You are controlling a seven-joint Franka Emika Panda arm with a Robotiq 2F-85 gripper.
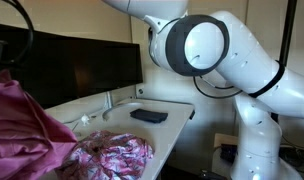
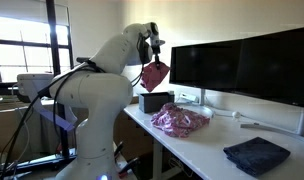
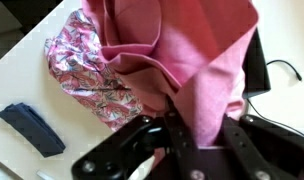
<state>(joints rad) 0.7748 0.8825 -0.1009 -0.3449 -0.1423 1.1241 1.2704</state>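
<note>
The fingers (image 2: pixel 152 58) hold a pink cloth (image 2: pixel 156 76) aloft (patterned cloth (image 2: pixel 180 121) lies below).

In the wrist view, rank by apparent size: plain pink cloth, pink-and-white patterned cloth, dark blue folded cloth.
Largest: plain pink cloth, gripped in the pincer right by the camera, so nearness inflates it.
Next: pink-and-white patterned cloth.
Smallest: dark blue folded cloth.

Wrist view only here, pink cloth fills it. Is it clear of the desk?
Observer: Yes. In an exterior view the pink cloth hangs from the end effector, well above the desk.
Operator: Anything under it?
Observer: A dark box stands at the desk's end, below the cloth in that view.
Operator: What's behind?
Observer: Two monitors side by side along the desk's back edge.
</note>
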